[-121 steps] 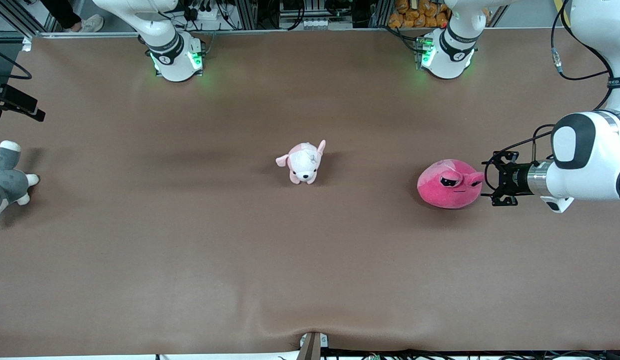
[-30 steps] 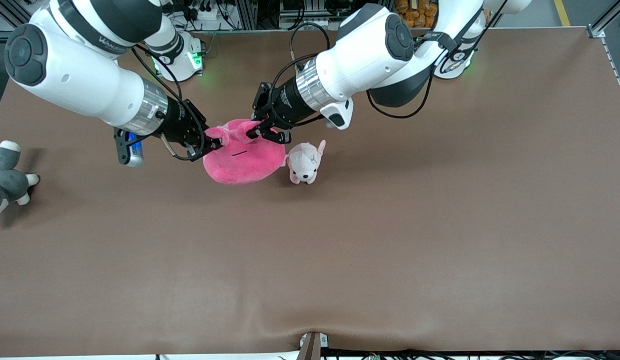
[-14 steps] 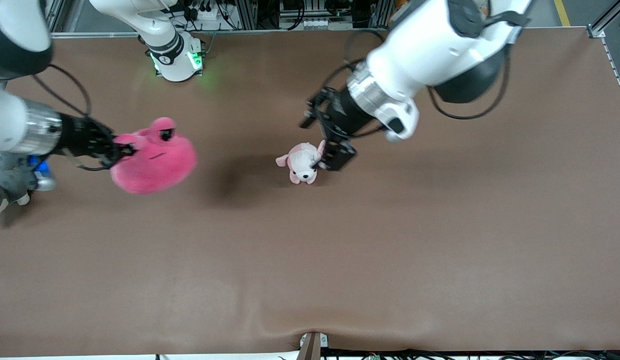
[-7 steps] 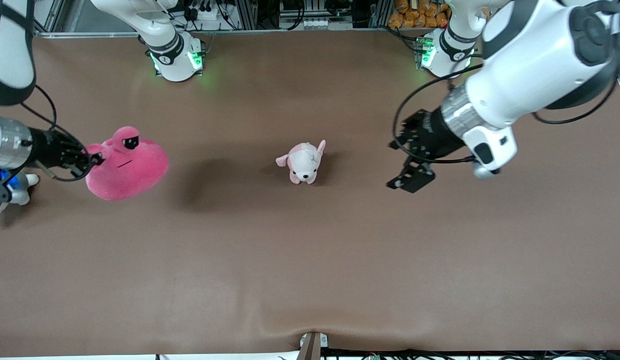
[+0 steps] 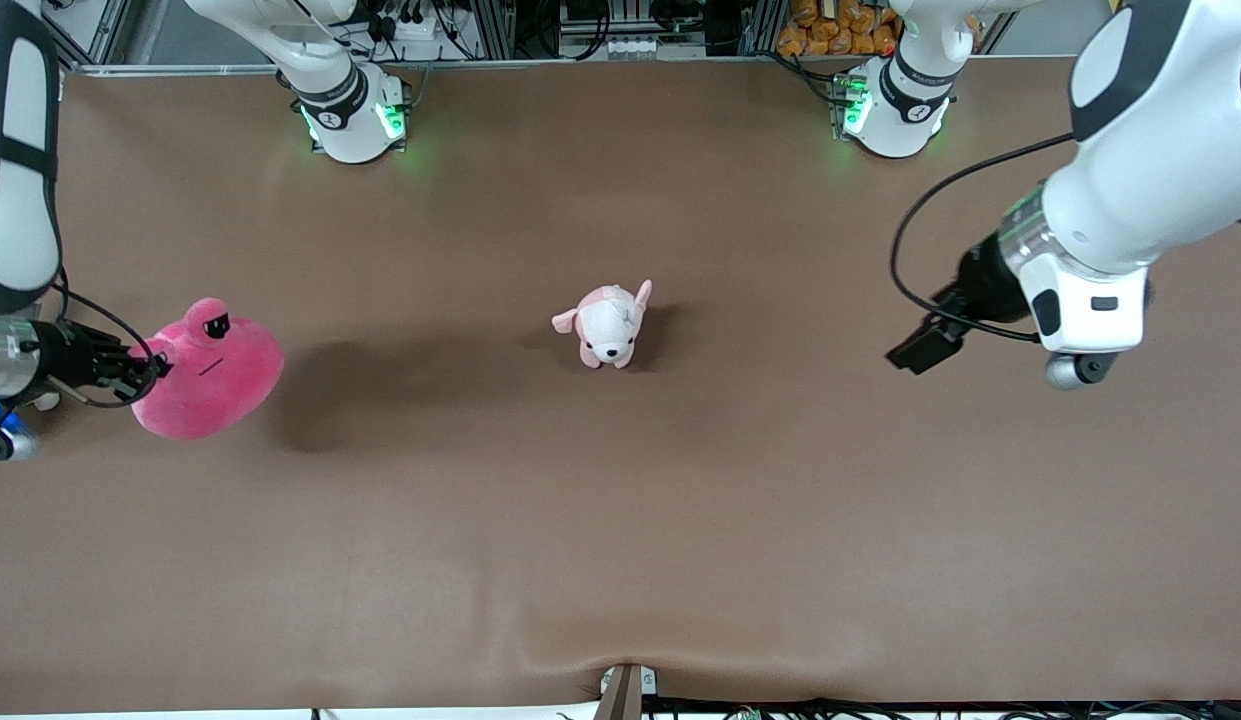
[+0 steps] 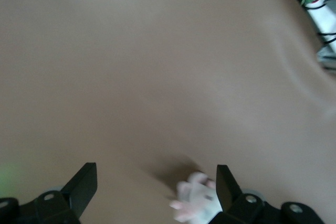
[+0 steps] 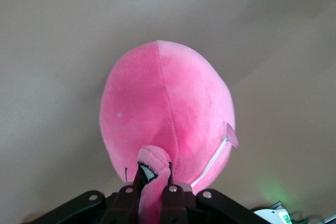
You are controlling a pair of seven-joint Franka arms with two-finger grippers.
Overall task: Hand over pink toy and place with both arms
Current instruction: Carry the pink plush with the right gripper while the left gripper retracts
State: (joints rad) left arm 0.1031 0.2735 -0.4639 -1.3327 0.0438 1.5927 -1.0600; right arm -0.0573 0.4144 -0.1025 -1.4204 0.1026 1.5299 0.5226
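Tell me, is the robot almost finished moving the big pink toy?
Nearly. The handover looks done: only the right tool grips the pink toy, pinching one of its stubby bits, toward the right arm's end of the table. The left tool is open and empty, over the table toward the left arm's end, apart from the small puppy plush. Left to do: set the toy down and let go.

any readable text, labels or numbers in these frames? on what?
None readable.
Right arm base: a small round dark mark, too small to read.
Left arm base: the same kind of mark, too small to read.
Pink toy, held in the right tool: no print visible.
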